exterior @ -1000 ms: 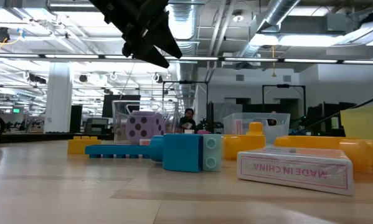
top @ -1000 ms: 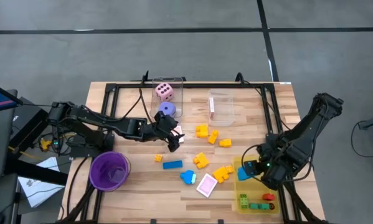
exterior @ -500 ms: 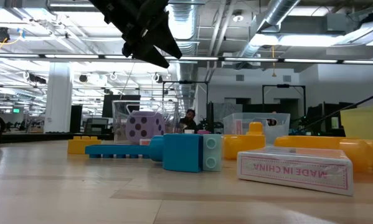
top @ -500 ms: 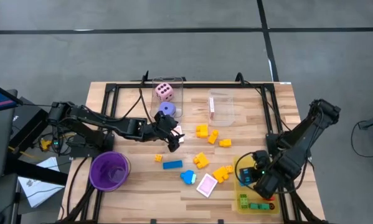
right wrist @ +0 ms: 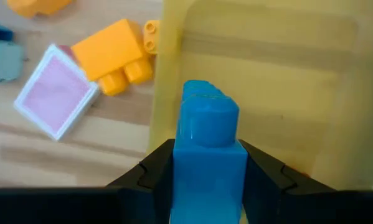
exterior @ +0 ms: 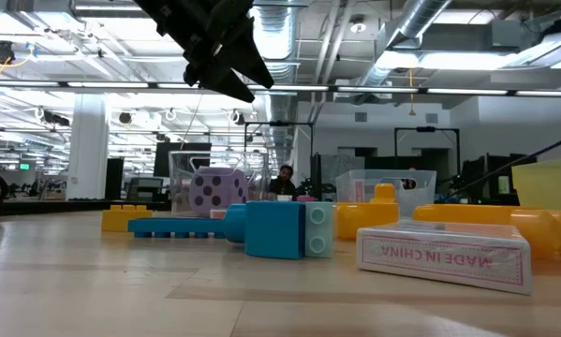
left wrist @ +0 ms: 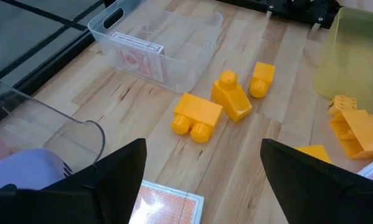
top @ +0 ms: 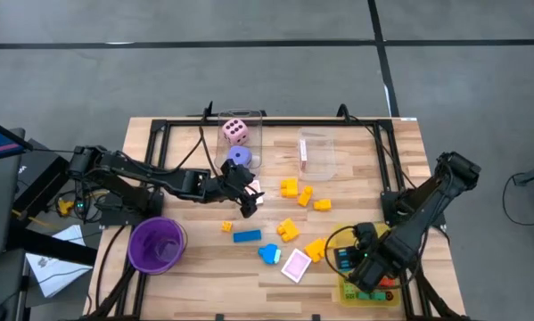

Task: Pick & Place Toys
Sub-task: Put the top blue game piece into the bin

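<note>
Sorting under way: a few toys binned, most still loose on the worktop.

Taking the yellow tray (top: 349, 241) as the landmark: on the bare wood to its side lie yellow blocks (top: 289, 187), a flat pink-white card (top: 296, 265), a long blue block (top: 246, 236) and a light blue piece (top: 268, 255), all waiting by my reckoning. Farther off, one clear box (top: 250, 120) holds a pink die (top: 235, 132), with a purple die (top: 239, 157) at its mouth, and another clear box (top: 317, 153) holds a card. The right gripper (right wrist: 205, 163) hangs over the tray, jaws pinching a blue block (right wrist: 203, 149), near green and red pieces (top: 369, 293) already there. The left gripper (top: 246, 201) hovers mid-worktop, well apart from the tray, jaws spread and empty.
</note>
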Motion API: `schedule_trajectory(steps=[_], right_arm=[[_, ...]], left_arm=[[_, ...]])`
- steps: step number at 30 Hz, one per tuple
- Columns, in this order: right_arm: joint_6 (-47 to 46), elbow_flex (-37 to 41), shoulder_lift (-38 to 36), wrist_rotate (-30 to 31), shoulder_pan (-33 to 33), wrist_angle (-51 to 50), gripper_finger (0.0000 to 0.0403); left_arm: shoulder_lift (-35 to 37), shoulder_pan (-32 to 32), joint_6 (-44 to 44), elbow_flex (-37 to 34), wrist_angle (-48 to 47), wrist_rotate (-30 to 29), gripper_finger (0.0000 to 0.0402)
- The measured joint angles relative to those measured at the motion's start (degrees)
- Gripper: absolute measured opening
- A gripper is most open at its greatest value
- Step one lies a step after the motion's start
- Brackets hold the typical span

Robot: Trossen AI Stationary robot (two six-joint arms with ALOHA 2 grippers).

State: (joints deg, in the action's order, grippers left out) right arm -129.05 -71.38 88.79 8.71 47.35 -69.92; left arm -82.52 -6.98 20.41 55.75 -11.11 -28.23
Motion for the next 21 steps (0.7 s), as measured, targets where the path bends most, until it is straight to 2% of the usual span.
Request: schedule_trajectory(steps=[11, 21], right_arm=[[0.0, -0.8, 3.6, -2.7, -1.0, 3.1, 0.0135], [0.1, -4.3, 7.1, -3.2, -1.7, -1.1, 0.0135]], left_arm=[[0.0, 0.0, 0.0, 0.0, 0.0, 0.0, 0.0309], [0.0, 0.0, -0.9, 0.0, -0.2, 0.0, 0.0309]])
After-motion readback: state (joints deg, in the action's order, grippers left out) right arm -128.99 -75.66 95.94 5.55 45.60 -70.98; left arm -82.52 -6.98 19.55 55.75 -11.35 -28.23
